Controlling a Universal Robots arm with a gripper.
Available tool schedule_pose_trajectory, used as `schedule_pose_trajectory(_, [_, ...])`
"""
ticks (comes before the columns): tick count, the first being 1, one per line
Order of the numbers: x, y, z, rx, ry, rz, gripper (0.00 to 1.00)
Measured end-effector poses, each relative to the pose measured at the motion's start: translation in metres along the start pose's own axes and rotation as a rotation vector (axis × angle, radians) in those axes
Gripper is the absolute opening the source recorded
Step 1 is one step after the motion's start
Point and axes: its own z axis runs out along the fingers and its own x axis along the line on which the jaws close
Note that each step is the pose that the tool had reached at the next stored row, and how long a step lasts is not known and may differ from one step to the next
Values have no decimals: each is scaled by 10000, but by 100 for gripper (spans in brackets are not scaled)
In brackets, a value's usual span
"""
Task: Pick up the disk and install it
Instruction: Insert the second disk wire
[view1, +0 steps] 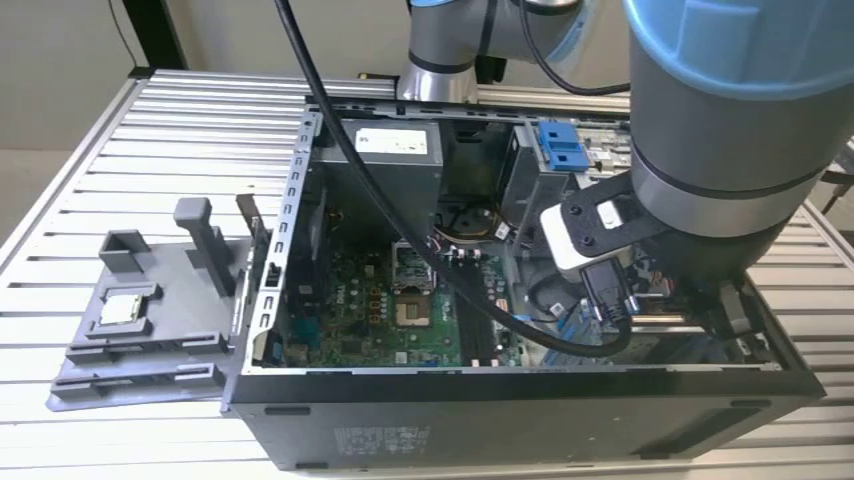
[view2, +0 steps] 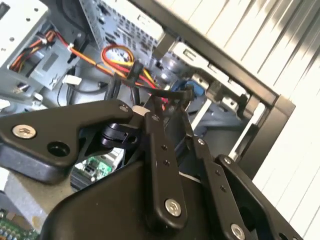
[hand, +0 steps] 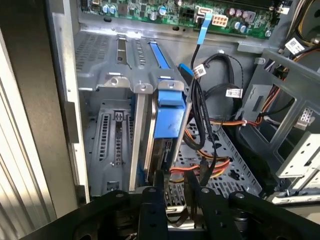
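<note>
The disk (hand: 167, 120) stands on edge in a slot of the metal drive bay (hand: 107, 140) inside the open computer case (view1: 534, 415). Its blue plastic frame faces the first wrist view and its silver body runs down into the slot. My gripper (hand: 175, 176) hangs just off the disk's near end, open, with nothing between its black fingers (hand: 159, 186). In the second wrist view the gripper (view2: 175, 97) points at a bit of blue frame beside red and yellow wires (view2: 120, 60). In the exterior view the arm (view1: 727, 150) reaches into the case at that view's right and covers the bay.
Black, orange and blue cables (hand: 205, 100) hang close beside the disk. The green motherboard (view1: 400, 300) lies in the case's middle. A blue bracket (view1: 567, 145) sits at the case's far side. A grey fixture (view1: 147, 330) holding a small silver chip (view1: 127, 308) lies at the exterior view's left.
</note>
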Motion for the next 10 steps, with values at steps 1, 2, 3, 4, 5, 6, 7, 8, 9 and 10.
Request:
schedule_pose_trajectory(1, [5,-8,3,1,-26,3,100])
schedule_pose_trajectory(2, [16,-8,1,6,-44,12,100])
schedule_pose_trajectory(3, [18,-7,1,6,-46,14,100])
schedule_pose_trajectory(4, [18,-7,0,5,-46,14,100])
schedule_pose_trajectory(5, [20,-7,0,5,-46,15,100])
schedule_pose_trajectory(6, [33,-8,-3,0,-57,-3,100])
schedule_pose_trajectory(7, [42,-8,-4,-6,-78,-39,100])
schedule_pose_trajectory(8, [50,-8,-5,-13,-102,-76,100])
schedule_pose_trajectory(9, [59,-10,-7,-22,-125,-119,100])
schedule_pose_trajectory(10, [67,-11,-8,-29,-149,-156,100])
